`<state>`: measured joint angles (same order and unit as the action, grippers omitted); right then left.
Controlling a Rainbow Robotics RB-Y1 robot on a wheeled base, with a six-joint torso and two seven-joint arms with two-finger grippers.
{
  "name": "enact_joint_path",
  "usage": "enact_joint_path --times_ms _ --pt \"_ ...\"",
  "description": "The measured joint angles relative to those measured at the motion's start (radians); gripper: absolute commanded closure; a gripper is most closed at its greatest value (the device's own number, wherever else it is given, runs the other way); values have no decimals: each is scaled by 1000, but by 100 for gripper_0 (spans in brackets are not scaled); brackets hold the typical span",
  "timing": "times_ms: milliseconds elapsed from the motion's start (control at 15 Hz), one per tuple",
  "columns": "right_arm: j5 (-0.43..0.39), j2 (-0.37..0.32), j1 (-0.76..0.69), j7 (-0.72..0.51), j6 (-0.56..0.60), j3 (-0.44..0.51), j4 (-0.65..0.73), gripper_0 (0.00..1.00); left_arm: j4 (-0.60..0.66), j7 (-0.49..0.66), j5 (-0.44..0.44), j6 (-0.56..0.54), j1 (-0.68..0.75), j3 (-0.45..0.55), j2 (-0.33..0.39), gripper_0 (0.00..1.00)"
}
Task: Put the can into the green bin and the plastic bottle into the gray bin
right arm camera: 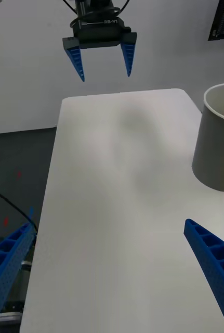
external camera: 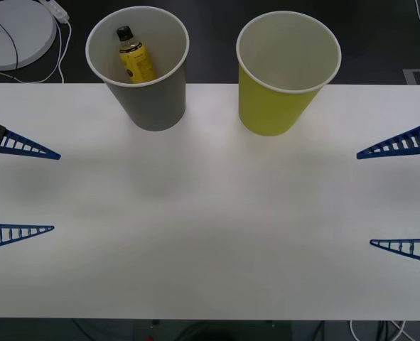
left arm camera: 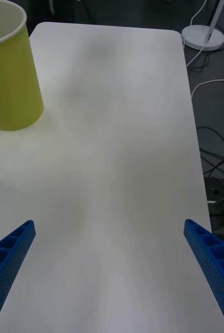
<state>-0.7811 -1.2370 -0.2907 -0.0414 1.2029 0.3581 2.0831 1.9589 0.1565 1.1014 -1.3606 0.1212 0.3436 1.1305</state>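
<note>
The gray bin (external camera: pixel 146 78) stands at the back left of the white table. The plastic bottle (external camera: pixel 134 57) stands inside it, black cap up. To its right is the green bin (external camera: pixel 281 85); what shows of its inside is plain white. The can is out of view. My left gripper (external camera: pixel 53 192) hovers open at the table's left side and my right gripper (external camera: pixel 366 199) open at the right side, both holding nothing. The right wrist view shows the gray bin (right arm camera: pixel 218 140) and the left gripper (right arm camera: pixel 104 62) across the table. The left wrist view shows the green bin (left arm camera: pixel 10 78).
The table (external camera: pixel 210 234) is bare between the two grippers. A round white lamp base (external camera: pixel 11 32) with cables lies on the dark floor behind the table's left corner. More cables (left arm camera: pixel 215 156) run on the floor past the table's edge.
</note>
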Motion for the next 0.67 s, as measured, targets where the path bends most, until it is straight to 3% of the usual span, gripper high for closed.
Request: enact_joint_path --times_ms 200,667 --pt "5 -5 16 6 58 10 -51 0 0 0 0 0 0 0 0 0" --pt "-10 -8 16 0 63 10 -63 0 0 0 0 0 0 0 0 0"
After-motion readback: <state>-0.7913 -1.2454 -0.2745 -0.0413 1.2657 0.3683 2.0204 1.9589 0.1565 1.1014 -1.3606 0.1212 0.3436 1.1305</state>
